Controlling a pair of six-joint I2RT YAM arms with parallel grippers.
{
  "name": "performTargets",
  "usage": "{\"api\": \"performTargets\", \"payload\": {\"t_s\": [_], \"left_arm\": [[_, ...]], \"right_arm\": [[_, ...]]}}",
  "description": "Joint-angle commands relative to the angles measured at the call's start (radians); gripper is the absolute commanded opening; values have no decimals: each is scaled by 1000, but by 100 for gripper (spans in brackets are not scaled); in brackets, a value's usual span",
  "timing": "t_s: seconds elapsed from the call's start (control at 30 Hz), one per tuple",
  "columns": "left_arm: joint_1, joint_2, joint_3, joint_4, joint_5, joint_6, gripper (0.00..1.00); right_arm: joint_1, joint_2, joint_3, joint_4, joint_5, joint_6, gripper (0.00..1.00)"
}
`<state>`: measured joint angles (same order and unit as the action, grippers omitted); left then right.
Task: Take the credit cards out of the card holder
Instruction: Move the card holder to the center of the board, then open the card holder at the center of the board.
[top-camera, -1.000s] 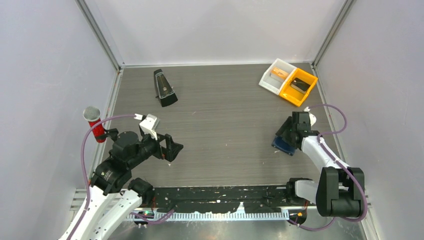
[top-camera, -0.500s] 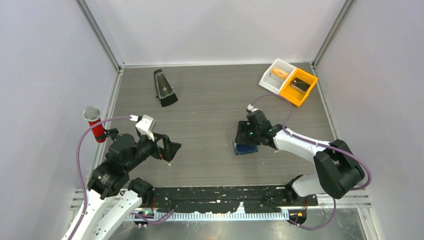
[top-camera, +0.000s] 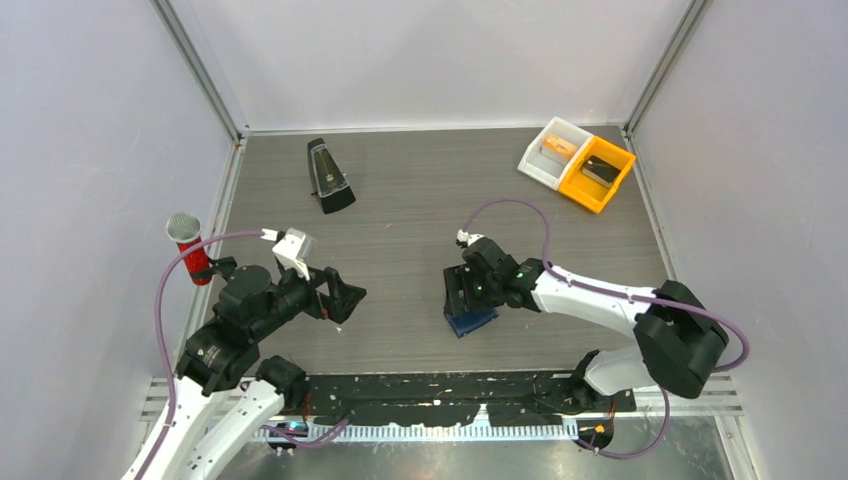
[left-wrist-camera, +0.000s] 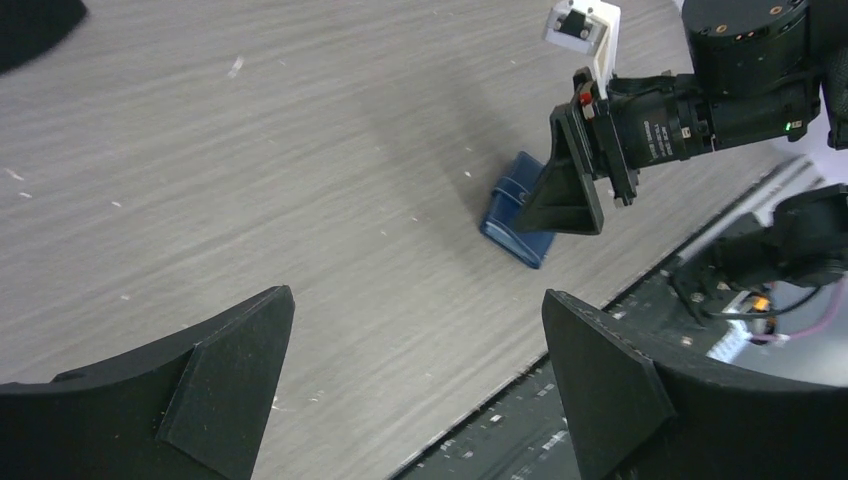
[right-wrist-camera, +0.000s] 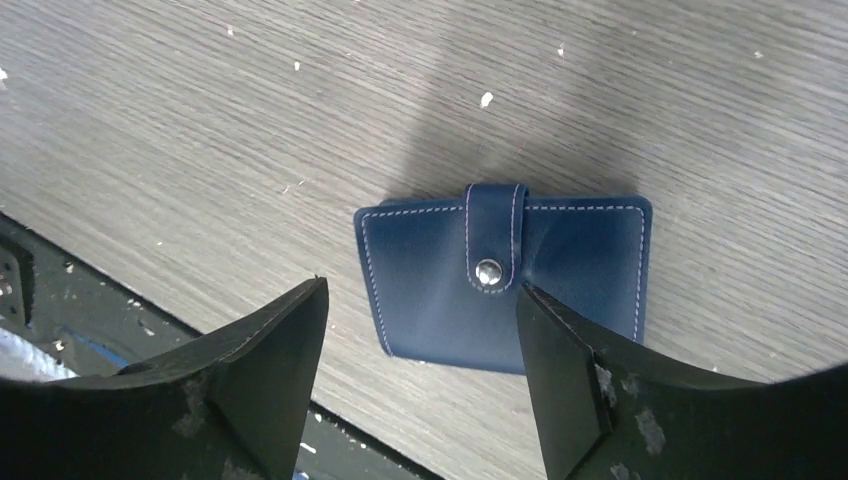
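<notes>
Navy card holder (right-wrist-camera: 420, 255) lies shut beneath the open right claw (right-wrist-camera: 422, 287), arm stretched toward mid-table.

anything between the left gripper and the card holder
Only bare table lies between the left gripper and the card holder, as the top view shows.

Left tool (top-camera: 345, 297) spread wide — right tool (top-camera: 462, 300) parted
</notes>
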<state>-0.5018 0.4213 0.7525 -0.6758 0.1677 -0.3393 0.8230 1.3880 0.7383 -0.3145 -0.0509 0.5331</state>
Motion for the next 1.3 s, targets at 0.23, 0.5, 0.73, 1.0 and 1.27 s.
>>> {"api": "performTargets", "payload": {"t_s": [0.23, 0.5, 0.73, 1.0, 1.27], "left_arm": [[-9, 97, -45, 87, 175, -218, 92], [-48, 120, -114, 145, 168, -271, 91], [-52, 123, -145, 156, 171, -282, 91], [-52, 122, -160, 147, 180, -290, 89], [-53, 115, -179, 149, 209, -279, 88]], "right_arm": [[5, -118, 5, -94, 113, -34, 58], [6, -40, -10, -24, 130, -40, 55], [27, 27, -9, 14, 138, -24, 51], [53, 88, 8, -10, 196, 34, 25], [54, -81, -39, 46, 144, 163, 5]]}}
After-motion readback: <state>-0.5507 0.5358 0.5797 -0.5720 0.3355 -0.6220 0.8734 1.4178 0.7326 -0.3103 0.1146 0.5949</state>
